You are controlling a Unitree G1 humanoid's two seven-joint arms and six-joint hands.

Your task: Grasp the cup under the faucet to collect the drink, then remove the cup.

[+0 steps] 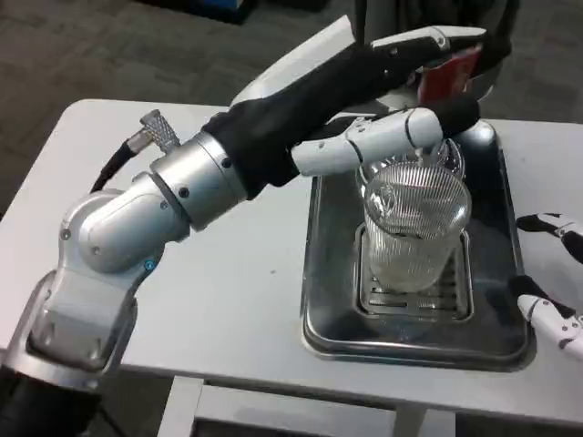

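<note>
Here the left hand reaches over the cup, fingers spread, holding a red item.

No readable text — no labels, brands, numbers.

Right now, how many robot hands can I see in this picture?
2. The left robot hand reaches over the metal tray, above the ribbed clear cup. The right robot hand shows partly at the picture's right edge, beside the tray.
</note>
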